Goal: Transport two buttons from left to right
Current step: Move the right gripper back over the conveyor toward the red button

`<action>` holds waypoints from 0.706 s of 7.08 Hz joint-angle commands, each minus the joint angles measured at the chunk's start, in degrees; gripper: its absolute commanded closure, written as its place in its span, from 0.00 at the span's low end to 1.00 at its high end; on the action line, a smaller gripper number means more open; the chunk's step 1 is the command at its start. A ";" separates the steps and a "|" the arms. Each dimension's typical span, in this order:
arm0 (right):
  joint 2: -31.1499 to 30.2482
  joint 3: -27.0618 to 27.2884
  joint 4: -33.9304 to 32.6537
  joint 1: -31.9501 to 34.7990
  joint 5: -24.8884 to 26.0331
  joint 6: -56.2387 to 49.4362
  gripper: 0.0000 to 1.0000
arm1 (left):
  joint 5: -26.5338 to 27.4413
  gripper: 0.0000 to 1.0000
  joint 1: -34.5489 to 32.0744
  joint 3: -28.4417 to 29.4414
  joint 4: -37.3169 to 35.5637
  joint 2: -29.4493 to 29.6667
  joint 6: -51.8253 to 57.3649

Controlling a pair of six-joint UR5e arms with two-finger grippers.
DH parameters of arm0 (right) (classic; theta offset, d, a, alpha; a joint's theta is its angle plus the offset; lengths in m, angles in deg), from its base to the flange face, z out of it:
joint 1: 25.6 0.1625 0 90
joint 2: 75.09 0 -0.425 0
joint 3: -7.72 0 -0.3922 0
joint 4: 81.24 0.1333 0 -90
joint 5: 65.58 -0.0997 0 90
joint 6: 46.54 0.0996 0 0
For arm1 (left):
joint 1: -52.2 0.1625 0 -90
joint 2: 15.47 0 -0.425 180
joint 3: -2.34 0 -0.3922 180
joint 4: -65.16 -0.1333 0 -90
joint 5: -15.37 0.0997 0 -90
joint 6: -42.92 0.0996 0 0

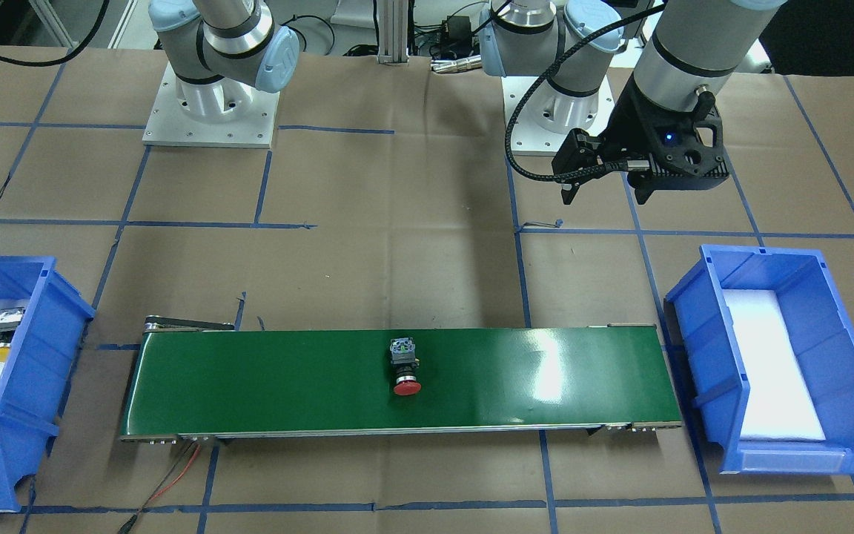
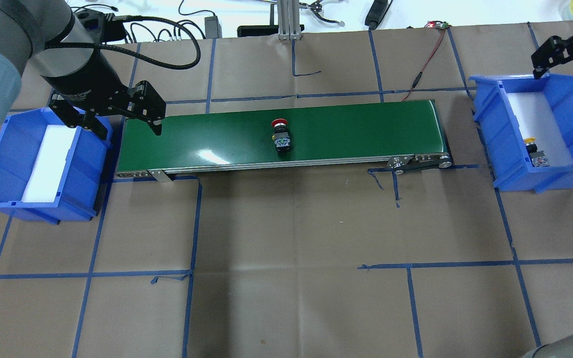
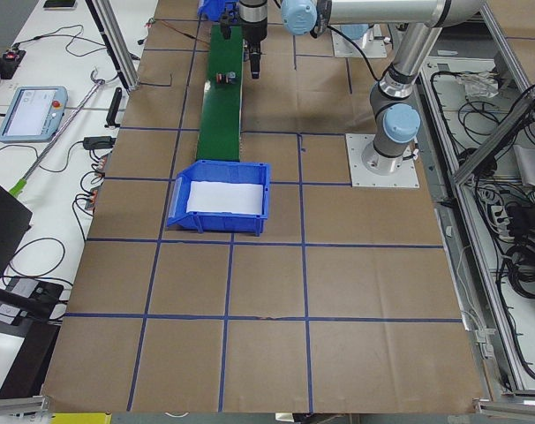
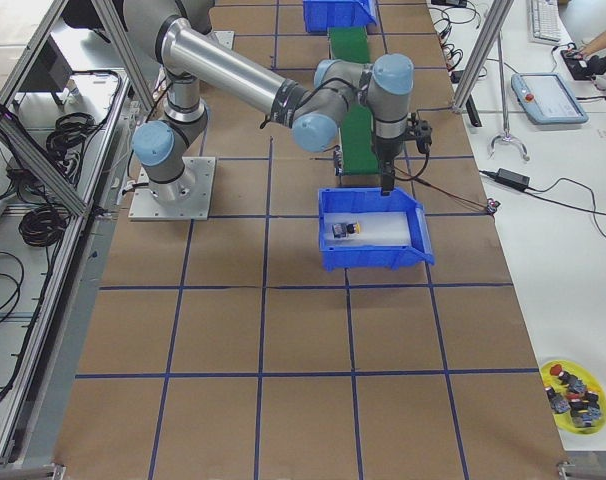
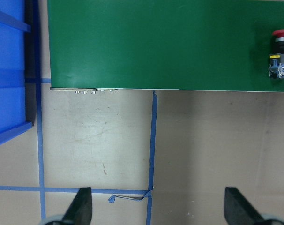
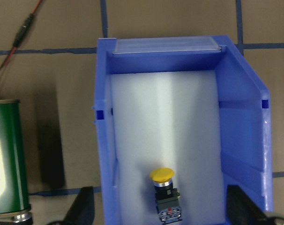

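The red button (image 2: 281, 135) lies on its side about midway along the green conveyor belt (image 2: 356, 129), and it also shows in the left wrist view (image 5: 282, 54). The yellow button (image 2: 535, 151) rests on white foam inside the blue right bin (image 2: 485, 99), cap pointing away from the robot (image 6: 164, 192). My left gripper (image 2: 107, 117) hangs open and empty above bare table on my side of the belt. My right gripper (image 2: 565, 62) is open and empty over the right bin, well above the yellow button.
The left bin holds only a white foam pad (image 2: 47, 164). A red and black wire (image 2: 426, 64) runs from the belt's far right end. Cables and an aluminium post (image 2: 286, 20) line the far table edge. A yellow dish of spare parts (image 4: 573, 390) sits off the table.
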 commanded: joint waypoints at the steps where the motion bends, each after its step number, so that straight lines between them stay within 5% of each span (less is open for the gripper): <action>1: -3.70 -4.75 8.24 8.74 0.43 4.84 0.00 | -0.13 0.00 -0.01 0.09 0.00 -0.02 0.00; 5: -10.83 -4.86 13.18 11.77 4.83 4.85 0.00 | -0.04 0.00 -0.01 0.09 0.00 0.07 -0.09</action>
